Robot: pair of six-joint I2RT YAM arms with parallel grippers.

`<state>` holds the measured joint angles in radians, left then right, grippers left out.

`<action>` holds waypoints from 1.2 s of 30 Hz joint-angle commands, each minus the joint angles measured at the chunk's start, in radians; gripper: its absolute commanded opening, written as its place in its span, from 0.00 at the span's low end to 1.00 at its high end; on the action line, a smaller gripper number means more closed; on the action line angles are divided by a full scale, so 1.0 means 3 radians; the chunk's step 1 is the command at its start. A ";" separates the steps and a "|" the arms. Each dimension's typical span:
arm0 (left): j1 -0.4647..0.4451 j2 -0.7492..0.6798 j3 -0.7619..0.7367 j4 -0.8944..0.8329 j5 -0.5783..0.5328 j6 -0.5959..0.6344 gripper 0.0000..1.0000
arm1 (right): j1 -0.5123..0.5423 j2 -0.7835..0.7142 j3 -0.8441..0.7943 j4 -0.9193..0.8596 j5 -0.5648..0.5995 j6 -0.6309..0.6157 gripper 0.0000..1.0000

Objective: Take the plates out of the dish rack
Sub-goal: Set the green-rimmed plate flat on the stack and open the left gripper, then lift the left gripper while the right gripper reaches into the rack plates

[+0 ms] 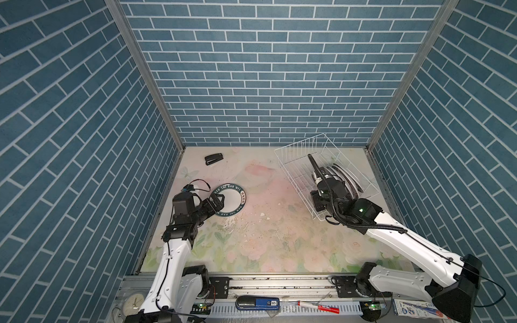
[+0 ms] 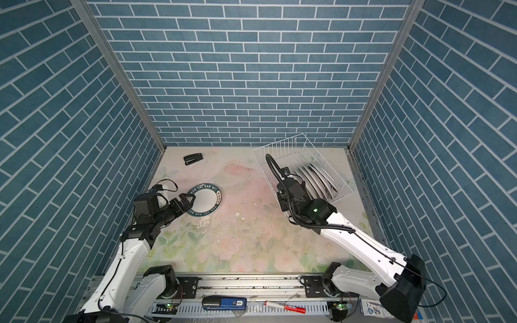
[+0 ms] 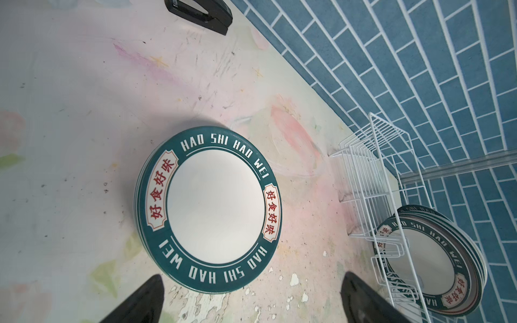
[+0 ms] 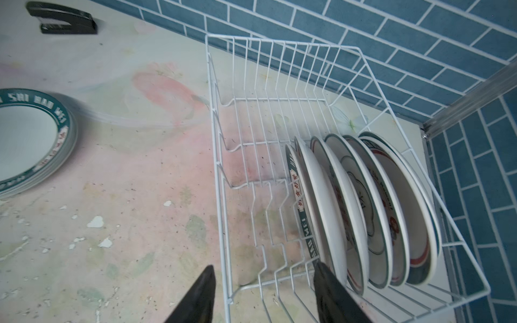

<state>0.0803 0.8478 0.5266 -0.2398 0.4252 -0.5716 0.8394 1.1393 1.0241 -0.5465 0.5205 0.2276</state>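
White plates (image 4: 321, 195) look slippery and breakable, so we pinch one edge; left gripper (image 3: 251, 276) stands wide and right gripper (image 4: 263, 265) part open, both empty.

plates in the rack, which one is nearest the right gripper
The green-rimmed HAO WEI plate, at the row's open end; the others stand behind it.

My place is a robot test booth: brick-print blue walls (image 1: 279, 70) on aluminium posts (image 1: 148, 78), a worn floral tabletop sheet (image 1: 265, 223), my arms (image 1: 173, 251) mounted on a near rail (image 1: 279, 283).
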 commanded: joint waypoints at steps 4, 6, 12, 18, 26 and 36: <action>-0.0455 0.0016 0.0061 -0.0129 -0.0254 0.0024 0.99 | -0.0046 0.0322 0.0279 -0.0208 0.0296 -0.0073 0.57; -0.0611 0.0030 0.0114 -0.0203 -0.0359 0.0025 0.99 | -0.0090 0.0400 0.0311 -0.0217 0.0252 -0.0056 0.57; -0.0840 0.0053 0.0141 -0.0243 -0.0425 -0.0001 0.99 | -0.0240 0.0558 0.0363 -0.0201 0.0089 -0.0068 0.57; -0.0992 0.0089 0.0163 -0.0260 -0.0531 0.0015 0.99 | -0.0302 0.0615 0.0344 -0.0149 0.0021 -0.0078 0.57; -0.1111 0.0139 0.0144 -0.0229 -0.0588 -0.0004 0.99 | -0.0374 0.0681 0.0324 -0.0115 0.0041 -0.0104 0.57; -0.1133 0.0148 0.0147 -0.0201 -0.0589 0.0001 0.99 | -0.0438 0.0781 0.0289 -0.0045 0.0063 -0.0128 0.57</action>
<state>-0.2520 0.8906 0.5522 -0.2951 0.2577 -0.5724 0.7174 1.3617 1.0782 -0.5671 0.5316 0.2260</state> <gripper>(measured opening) 0.994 0.570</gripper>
